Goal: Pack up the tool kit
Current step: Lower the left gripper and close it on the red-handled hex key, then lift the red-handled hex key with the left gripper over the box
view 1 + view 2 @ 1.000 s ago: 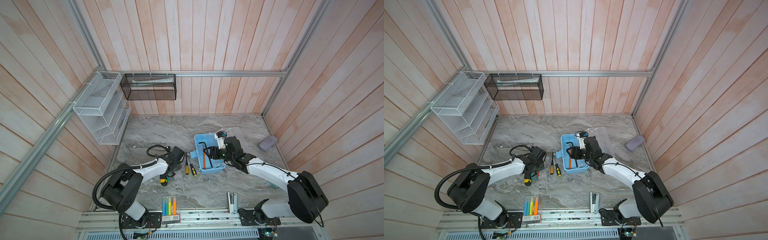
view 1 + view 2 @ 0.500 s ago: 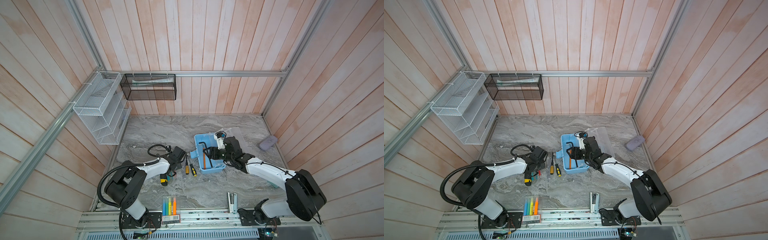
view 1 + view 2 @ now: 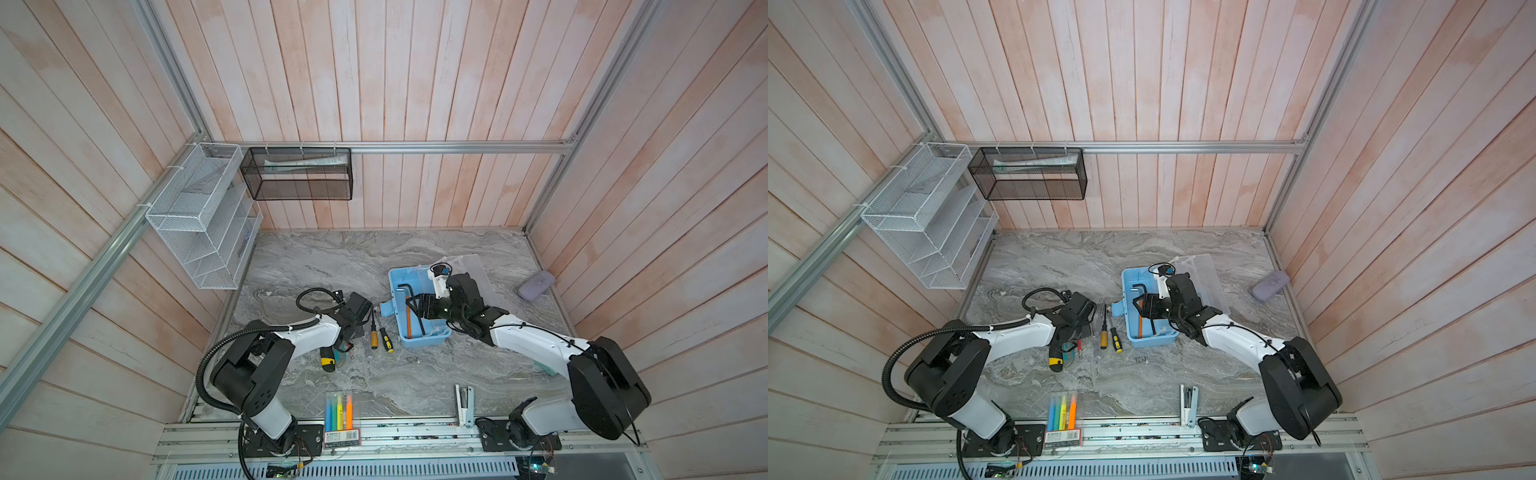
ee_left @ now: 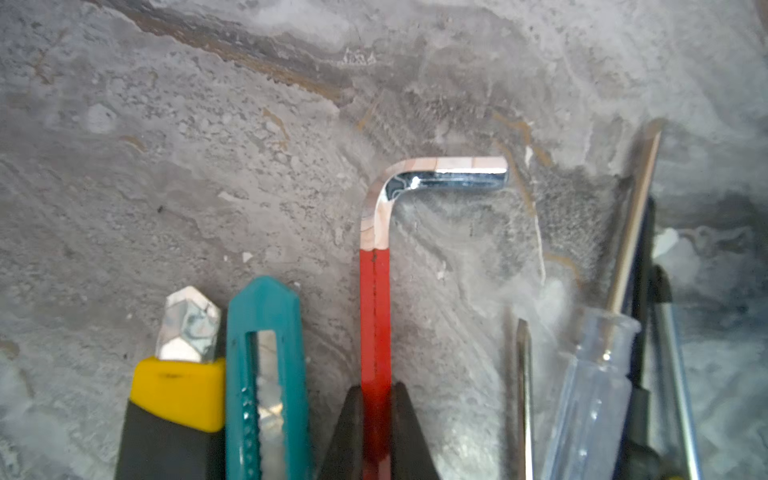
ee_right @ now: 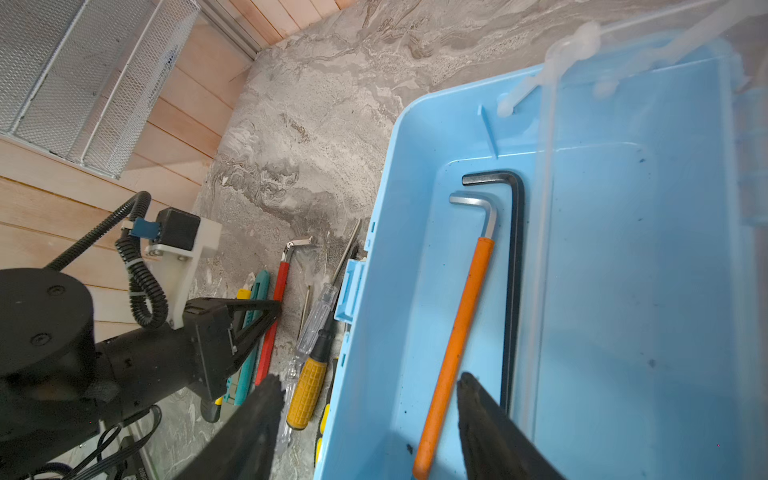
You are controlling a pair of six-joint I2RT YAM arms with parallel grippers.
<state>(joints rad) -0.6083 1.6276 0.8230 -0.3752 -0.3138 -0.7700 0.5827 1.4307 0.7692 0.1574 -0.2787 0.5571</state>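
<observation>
The light blue box (image 3: 394, 277) (image 5: 415, 124) stands open in both top views, its clear lid (image 3: 473, 272) swung back. An orange-sleeved hex key (image 5: 457, 324) and a black hex key (image 5: 515, 257) lie inside. My right gripper (image 5: 368, 384) (image 3: 415, 305) hangs open over the box. My left gripper (image 4: 376, 399) (image 3: 1075, 332) is shut on the red-sleeved hex key (image 4: 375, 299), which lies on the table. Beside it are a yellow-black utility knife (image 4: 174, 395), a teal cutter (image 4: 266, 353), a clear-handled screwdriver (image 4: 590, 395) and two yellow-handled screwdrivers (image 3: 375, 338).
A pack of highlighters (image 3: 340, 409) and a white stapler (image 3: 464, 403) lie at the front edge. A grey-purple case (image 3: 536, 284) sits by the right wall. A white wire rack (image 3: 199, 216) and a black mesh basket (image 3: 299, 174) hang on the walls.
My left gripper has closed onto the red hex key. The right arm has held still over the box.
</observation>
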